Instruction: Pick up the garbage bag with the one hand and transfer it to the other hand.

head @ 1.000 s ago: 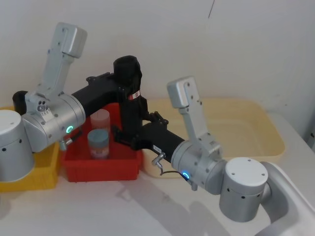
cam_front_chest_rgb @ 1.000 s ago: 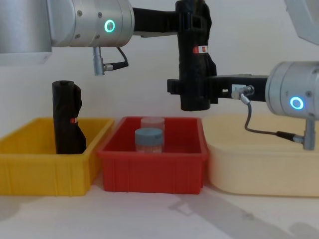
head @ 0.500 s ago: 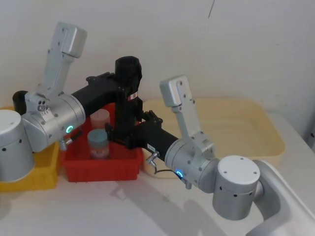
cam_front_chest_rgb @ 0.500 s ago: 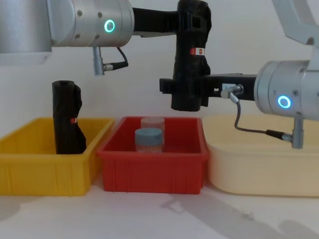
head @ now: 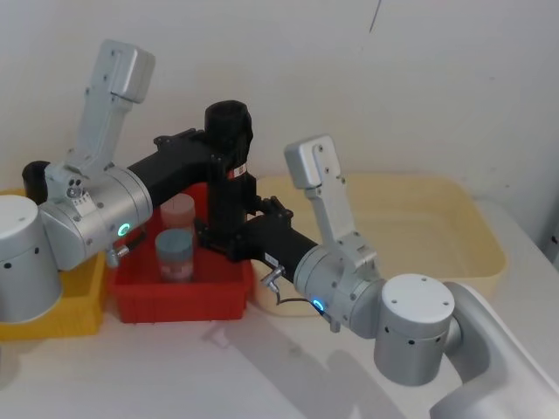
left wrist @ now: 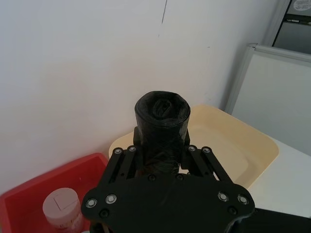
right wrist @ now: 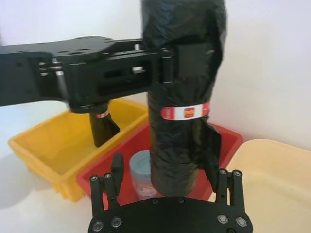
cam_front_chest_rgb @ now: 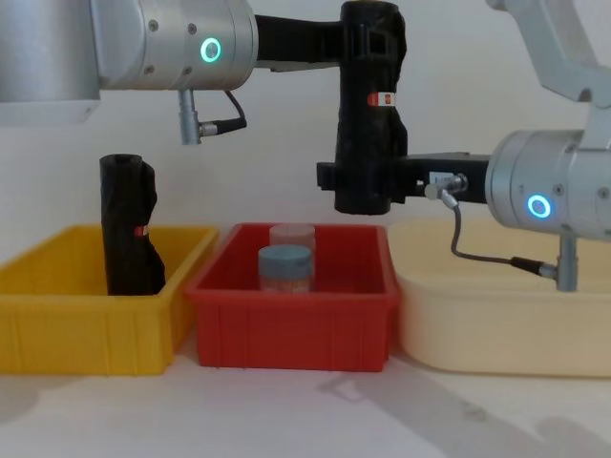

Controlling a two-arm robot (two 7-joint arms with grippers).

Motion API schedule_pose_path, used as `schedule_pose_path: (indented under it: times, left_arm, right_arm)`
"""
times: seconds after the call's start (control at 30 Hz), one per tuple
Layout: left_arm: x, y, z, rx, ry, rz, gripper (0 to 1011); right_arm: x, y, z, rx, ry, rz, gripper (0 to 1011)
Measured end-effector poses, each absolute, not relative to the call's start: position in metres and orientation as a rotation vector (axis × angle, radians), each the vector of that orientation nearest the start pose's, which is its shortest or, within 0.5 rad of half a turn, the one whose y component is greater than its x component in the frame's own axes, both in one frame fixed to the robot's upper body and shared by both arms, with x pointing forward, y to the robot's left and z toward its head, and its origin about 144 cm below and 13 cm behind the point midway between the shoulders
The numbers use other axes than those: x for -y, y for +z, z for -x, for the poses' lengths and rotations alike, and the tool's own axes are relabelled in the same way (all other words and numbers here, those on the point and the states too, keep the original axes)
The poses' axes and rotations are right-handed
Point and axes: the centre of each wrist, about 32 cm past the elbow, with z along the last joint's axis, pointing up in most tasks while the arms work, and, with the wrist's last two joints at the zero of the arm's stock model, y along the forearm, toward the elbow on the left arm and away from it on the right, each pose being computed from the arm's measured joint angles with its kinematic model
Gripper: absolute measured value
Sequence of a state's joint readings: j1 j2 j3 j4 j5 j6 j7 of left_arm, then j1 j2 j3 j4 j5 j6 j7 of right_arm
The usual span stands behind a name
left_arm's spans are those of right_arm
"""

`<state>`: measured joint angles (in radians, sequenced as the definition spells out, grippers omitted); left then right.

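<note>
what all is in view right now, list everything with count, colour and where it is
garbage bag: 1, black with a red-and-white label band, upright in the air over the red bin's right side
second roll: 1, black with a red mark, standing in the yellow bin
yellow bin: 1, yellow, left on the table
red bin: 1, red, middle
blue-lidded jar: 1, in the red bin
pale jar: 1, behind the blue-lidded jar
tub: 1, cream, right
table: 1, white, under the bins
left gripper: 1, black, shut on the garbage bag near its top
right gripper: 1, black, open, straddling the bag's lower part
</note>
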<state>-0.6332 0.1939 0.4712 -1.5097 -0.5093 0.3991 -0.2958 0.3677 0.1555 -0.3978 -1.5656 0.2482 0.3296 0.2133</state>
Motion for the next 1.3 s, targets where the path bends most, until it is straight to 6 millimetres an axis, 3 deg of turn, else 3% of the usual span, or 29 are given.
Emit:
schedule_pose_path:
  times: [0.73, 1.0, 1.3]
  left_arm:
    - [-0.142, 1.335, -0.569, -0.021, 0.763, 0.044, 381]
    - [-0.142, 1.335, -0.569, -0.021, 0.764, 0.044, 381]
    - [-0.142, 1.335, -0.569, -0.021, 0.764, 0.044, 381]
  right_arm:
    - [0.152, 1.248, -0.543, -0.027, -1.019, 0.070, 1002]
    - [0.152, 1.248, -0.545, -0.032, -1.021, 0.068, 841]
    - [0.151, 1.249, -0.547, -0.034, -1.022, 0.066, 562]
